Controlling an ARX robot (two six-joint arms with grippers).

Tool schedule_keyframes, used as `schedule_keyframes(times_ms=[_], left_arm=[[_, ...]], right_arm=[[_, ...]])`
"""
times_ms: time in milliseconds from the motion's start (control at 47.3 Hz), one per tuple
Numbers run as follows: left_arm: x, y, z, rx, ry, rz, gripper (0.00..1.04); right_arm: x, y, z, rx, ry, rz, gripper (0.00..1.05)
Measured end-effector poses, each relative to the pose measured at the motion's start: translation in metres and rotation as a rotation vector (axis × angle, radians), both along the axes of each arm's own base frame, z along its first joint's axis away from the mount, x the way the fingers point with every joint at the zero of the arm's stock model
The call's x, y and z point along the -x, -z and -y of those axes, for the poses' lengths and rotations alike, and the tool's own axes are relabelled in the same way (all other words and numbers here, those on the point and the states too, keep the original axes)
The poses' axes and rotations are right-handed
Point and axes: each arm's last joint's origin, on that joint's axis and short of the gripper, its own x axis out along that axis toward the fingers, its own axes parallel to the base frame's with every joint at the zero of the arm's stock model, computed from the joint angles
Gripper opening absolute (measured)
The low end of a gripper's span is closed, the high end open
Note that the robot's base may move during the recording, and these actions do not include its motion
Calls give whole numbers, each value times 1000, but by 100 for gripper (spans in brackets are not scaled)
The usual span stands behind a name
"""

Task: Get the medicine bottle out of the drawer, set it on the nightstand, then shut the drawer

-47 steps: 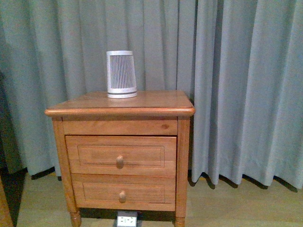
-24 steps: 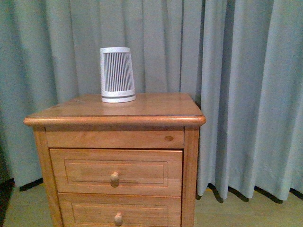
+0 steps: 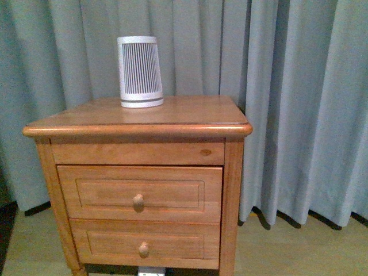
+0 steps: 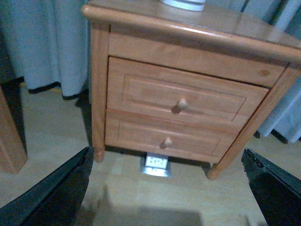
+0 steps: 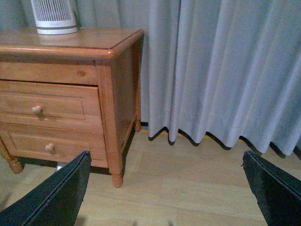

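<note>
The orange-brown nightstand [image 3: 172, 115] stands in front of grey curtains. Its upper drawer [image 3: 92, 192] is shut, with a round knob [image 3: 138, 202]. The medicine bottle is hidden. Neither gripper shows in the front view. In the left wrist view the drawer [image 4: 150, 92] and nightstand [image 4: 188, 54] lie ahead of my open, empty left gripper [image 4: 167, 190], which is apart from them above the floor. In the right wrist view the nightstand [image 5: 117, 84] and drawer [image 5: 61, 106] sit to one side of my open, empty right gripper [image 5: 167, 190], which faces floor and curtain.
A large white ribbed tapered cylinder [image 3: 140, 72] stands at the back of the nightstand top. The lower drawer [image 3: 144, 242] is shut. A white power strip [image 4: 156, 161] lies on the floor under the nightstand. A wooden bed frame edge [image 4: 9, 136] is beside it. Grey curtains [image 3: 299, 103] hang behind.
The front view has closed in on the nightstand and risen: the nightstand looks larger, its feet have mostly left the frame, and the ribbed cylinder sits higher in view.
</note>
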Motion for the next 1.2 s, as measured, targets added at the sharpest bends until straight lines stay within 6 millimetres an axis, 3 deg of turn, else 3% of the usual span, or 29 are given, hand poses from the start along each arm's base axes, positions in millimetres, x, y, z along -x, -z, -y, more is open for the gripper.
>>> schedule_keyframes(times_ms=[148,444,866,1204], left_arm=[[-54,2,18,-6,24,6,98],[-147,45,60,-46,16,-68,98],[-226,91,96,-71,41,-70,98],[-260,117,108,-124,90,-64,98]], right_arm=[[0,0,0,0,0,0,98],[0,0,0,0,0,0,98],[0,0,0,0,0,0,98],[0,0,0,0,0,0,98]])
